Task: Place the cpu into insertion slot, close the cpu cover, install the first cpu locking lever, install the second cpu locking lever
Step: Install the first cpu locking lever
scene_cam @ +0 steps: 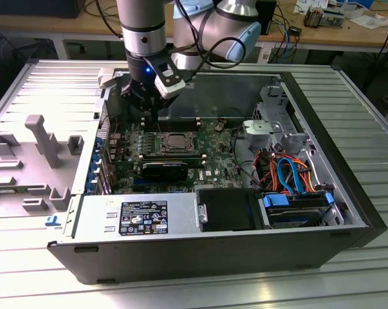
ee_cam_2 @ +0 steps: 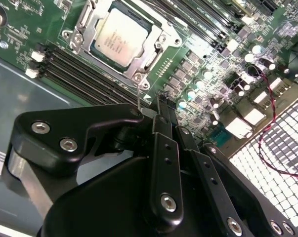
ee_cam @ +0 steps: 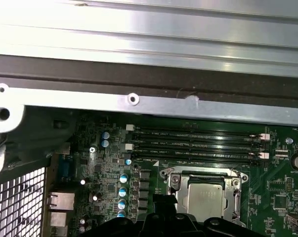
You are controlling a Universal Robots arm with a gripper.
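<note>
Hovering above board (scene_cam: 214, 154): end effector (ee_cam_2: 168, 106) clenched, gripping nothing visible | cpu (ee_cam_2: 121, 37) is sitting in socket (ee_cam_2: 69, 34) | cover (ee_cam_2: 149, 57) is lying closed over it | lever (ee_cam_2: 138, 94) is standing free, locking is looking not yet done

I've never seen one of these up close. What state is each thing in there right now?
cpu: seated, metal top up.
cpu cover: down flat around the chip.
memory slots: empty.
computer case: lying on its side, open.
gripper: low over the motherboard, beside the cpu.
</note>
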